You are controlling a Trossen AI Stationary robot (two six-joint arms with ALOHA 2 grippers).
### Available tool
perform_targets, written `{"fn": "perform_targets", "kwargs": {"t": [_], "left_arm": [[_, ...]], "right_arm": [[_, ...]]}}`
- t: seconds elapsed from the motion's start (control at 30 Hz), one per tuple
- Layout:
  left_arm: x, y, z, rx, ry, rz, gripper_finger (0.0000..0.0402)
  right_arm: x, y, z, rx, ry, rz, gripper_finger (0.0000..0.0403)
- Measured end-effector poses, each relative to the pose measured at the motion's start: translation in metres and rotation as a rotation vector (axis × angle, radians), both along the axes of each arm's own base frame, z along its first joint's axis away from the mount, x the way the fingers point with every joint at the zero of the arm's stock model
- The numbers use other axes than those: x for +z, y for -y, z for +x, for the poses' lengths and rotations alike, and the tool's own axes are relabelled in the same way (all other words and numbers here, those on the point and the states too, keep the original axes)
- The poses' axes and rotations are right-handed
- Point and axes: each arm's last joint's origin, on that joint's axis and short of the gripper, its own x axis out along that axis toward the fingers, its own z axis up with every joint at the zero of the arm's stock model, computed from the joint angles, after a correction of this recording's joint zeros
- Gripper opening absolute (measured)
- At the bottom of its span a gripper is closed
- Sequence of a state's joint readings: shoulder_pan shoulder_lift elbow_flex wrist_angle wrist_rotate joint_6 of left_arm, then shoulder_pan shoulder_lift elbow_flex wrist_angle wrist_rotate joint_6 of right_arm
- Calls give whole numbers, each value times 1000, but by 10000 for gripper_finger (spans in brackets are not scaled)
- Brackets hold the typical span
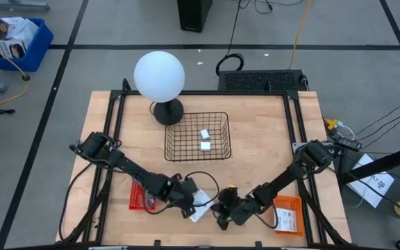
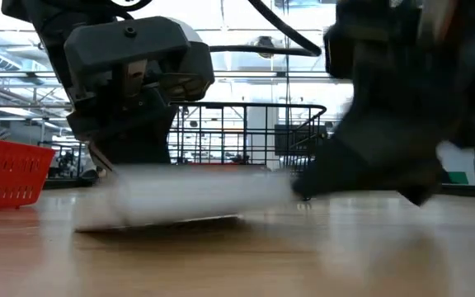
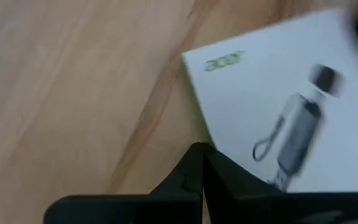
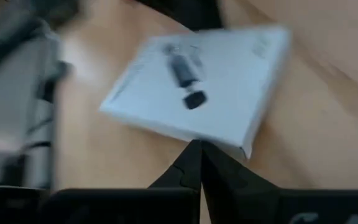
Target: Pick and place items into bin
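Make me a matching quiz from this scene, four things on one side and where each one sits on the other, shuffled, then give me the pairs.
Things:
1. white printed packet
2. two white blocks
3. globe lamp
4. red basket

Places:
A. inside the wire bin
B. near table edge, between both grippers
C. under the left arm
D. beside the bin's far left corner

Pairs: 1-B, 2-A, 3-D, 4-C

A white globe lamp [image 1: 159,76] stands on the table [image 1: 255,125], just beside the wire basket's far left corner. A blue bin [image 1: 35,40] sits on the floor, well beyond the table's far left corner.
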State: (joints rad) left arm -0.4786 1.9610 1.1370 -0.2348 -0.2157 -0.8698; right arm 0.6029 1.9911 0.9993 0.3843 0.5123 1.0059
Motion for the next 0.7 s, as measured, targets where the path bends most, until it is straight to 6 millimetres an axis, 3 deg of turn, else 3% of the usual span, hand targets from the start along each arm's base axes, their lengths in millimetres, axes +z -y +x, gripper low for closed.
{"fn": "perform_targets", "kwargs": {"t": [0.2,0.43,0.7], "left_arm": [[0,9,-3,37,28,8,3],[1,14,-3,55,79,24,3],[1,15,-3,75,85,24,5]], "right_arm": [[18,-8,6,8,172,-29,0],[9,-4,2,-28,75,-33,0],[15,-1,5,-82,153,-128,0]]}}
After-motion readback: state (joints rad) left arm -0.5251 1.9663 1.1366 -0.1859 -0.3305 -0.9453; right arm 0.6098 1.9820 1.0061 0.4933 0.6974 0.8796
